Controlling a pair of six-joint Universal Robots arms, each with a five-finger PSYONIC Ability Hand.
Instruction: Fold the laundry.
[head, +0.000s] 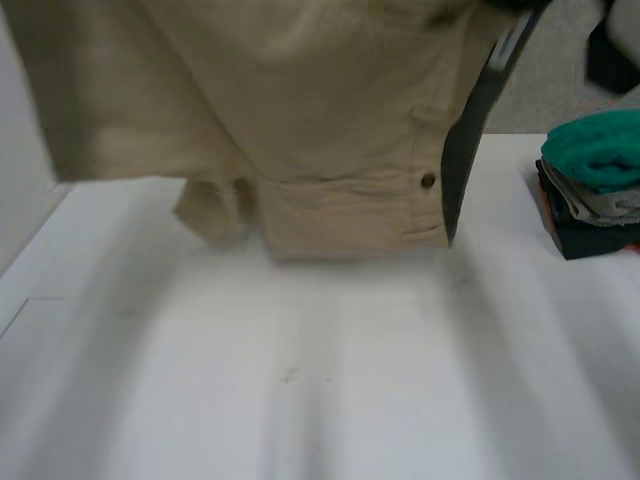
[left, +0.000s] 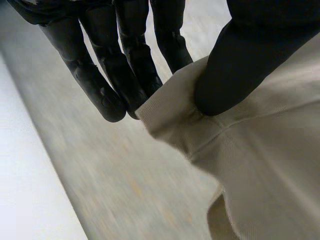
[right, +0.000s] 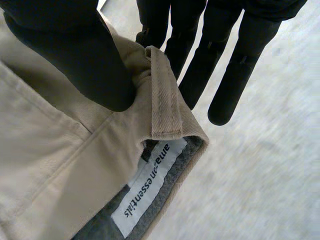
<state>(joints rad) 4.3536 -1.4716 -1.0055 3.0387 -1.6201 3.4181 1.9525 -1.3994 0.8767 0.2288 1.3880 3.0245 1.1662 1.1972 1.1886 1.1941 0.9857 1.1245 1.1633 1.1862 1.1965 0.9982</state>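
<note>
So both hands had the beige twill trousers (head: 300, 100) up in the air, hanging above the white surface (head: 300, 380), with the lowest bit low over it or maybe brushing it, hard to say. The left hand (left: 235, 65) had a seamed corner clamped between thumb and straight fingers (left: 100, 85). The right hand (right: 70, 55) did the same on the waistband, right beside the belt loop (right: 165, 95), above the white brand label (right: 147, 187). My guess is they were held high and spread so the cloth would drop flat for folding. The stack of folded clothes with a teal piece on top (head: 595, 185) sat off to the right, well apart.
</note>
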